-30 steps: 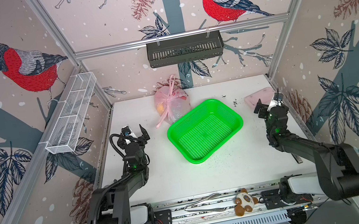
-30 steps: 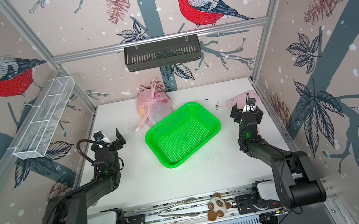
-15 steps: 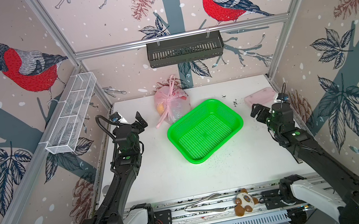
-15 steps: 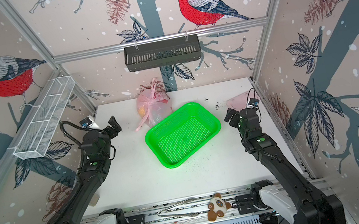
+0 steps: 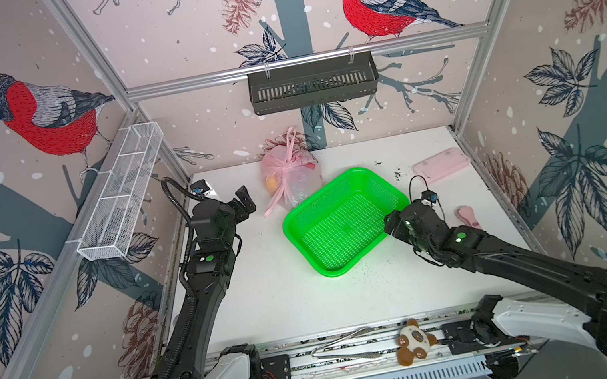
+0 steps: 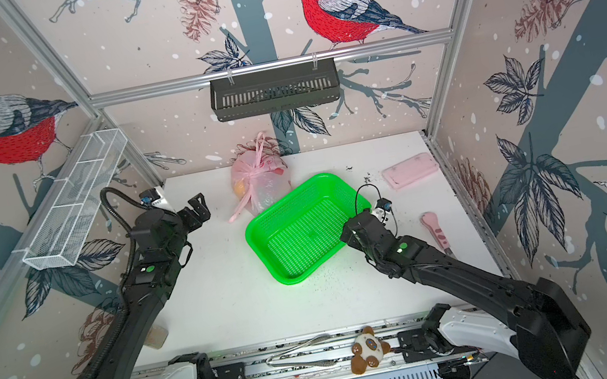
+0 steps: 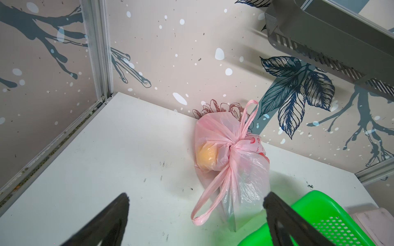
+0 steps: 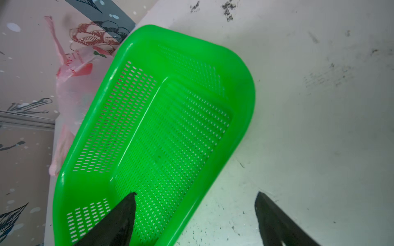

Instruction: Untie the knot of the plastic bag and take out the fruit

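So the bag (image 5: pixel 293 177) sits near the far edge of the tabletop (image 5: pixel 270 297), a bit left of middle, right up against the far-left corner of the green basket (image 5: pixel 288 230). The knot (image 7: pixel 233 147) is tied, and looks pulled pretty tight. The top loop (image 7: pixel 250 110) sticks up against the back wall and the floppy loop (image 7: pixel 204 210) trails down onto the tabletop toward the near edge. The only fruit (image 7: pixel 207 155) I can make out for sure is an orange round one pressing against the film. The left claw (image 7: pixel 196 196) is spread wide and empty, pointed at the bag but short of it. The right claw (image 8: pixel 196 193) is spread too, one finger over the basket's inside and one over bare tabletop, nothing pinched. My guess is that plastic is thin, light, slippery and crumply, so grabbing the body would just drag everything. I'd pinch the floppy loop close to the knot, steady the neck with the other claw and tease it loose slowly, since the fruit will probably roll.
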Controlling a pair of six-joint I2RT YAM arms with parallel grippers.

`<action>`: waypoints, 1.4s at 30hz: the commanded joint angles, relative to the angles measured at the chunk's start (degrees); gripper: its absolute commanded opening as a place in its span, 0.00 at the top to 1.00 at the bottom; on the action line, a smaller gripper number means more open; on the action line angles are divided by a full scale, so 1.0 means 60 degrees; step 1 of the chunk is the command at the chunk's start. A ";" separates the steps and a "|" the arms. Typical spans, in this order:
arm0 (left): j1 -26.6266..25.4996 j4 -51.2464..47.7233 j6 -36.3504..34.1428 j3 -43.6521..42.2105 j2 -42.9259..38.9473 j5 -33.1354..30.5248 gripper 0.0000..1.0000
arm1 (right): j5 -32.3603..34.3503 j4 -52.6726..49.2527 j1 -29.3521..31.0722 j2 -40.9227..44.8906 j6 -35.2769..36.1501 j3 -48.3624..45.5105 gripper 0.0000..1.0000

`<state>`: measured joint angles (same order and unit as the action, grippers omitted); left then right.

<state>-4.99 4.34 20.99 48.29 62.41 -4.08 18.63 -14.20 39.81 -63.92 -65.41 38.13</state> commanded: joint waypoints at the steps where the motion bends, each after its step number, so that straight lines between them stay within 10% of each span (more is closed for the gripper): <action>1: -0.0072 -0.0460 -0.0085 0.0069 -0.0116 -0.0134 0.02 | -0.0123 0.0506 0.0110 -0.0727 -0.0813 0.0170 0.16; 18: -0.0107 -0.0260 -0.0177 -0.0387 -0.0394 -0.0452 0.02 | -0.1361 0.1416 0.0315 -0.3798 -0.0613 0.1466 0.36; 42: -0.0117 -0.0196 -0.0101 -0.0432 -0.0472 -0.0157 0.02 | -0.1165 -0.0709 -0.1728 -0.2520 0.1891 0.1491 0.93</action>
<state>-5.69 2.33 20.53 45.76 59.81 -5.98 11.03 -14.96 32.16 -79.75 -61.21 46.63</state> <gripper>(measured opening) 0.981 0.113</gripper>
